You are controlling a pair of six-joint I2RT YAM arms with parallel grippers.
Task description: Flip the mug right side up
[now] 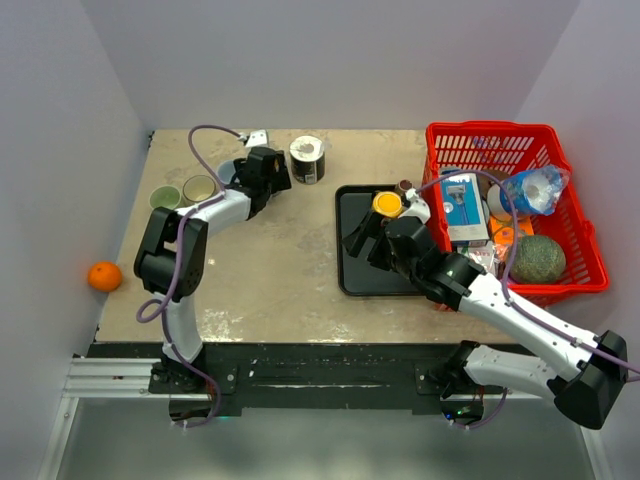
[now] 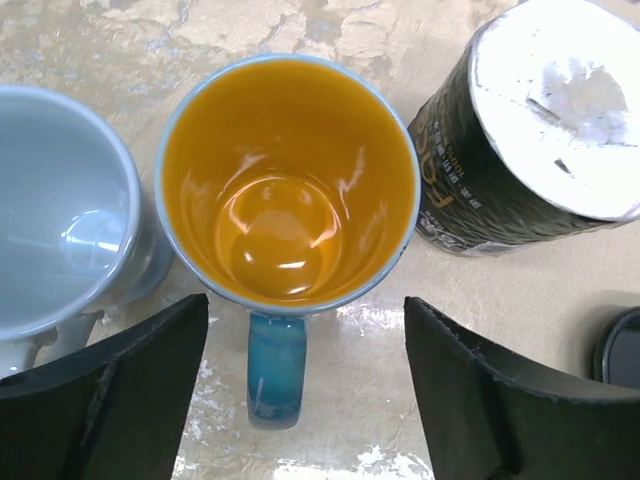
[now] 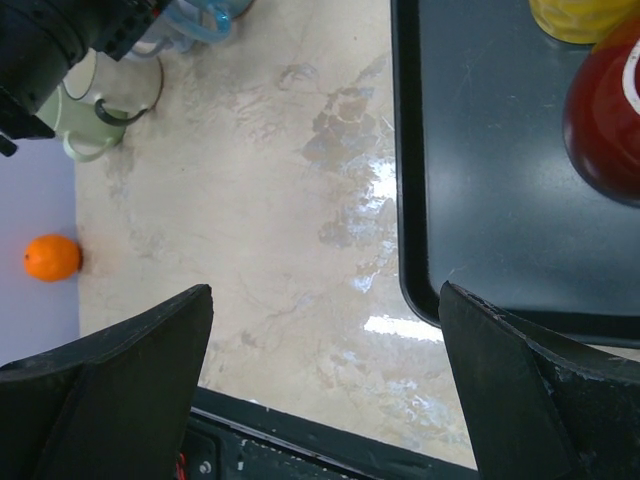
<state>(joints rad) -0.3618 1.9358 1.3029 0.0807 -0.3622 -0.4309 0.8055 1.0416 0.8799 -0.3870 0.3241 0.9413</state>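
A blue mug with an orange inside stands upright on the table, mouth up, its blue handle pointing toward the wrist camera. My left gripper is open and empty just above it, a finger on each side of the handle and touching nothing. In the top view the left gripper is at the table's back left and hides most of the mug. My right gripper is open and empty above the black tray, near its left edge; it also shows in the top view.
A grey mug stands right beside the blue one, and a black can with a white top on its other side. A green cup and a cream one stand at the left edge. The tray holds a yellow cup and a red mug. A red basket is at the right. An orange lies off the table.
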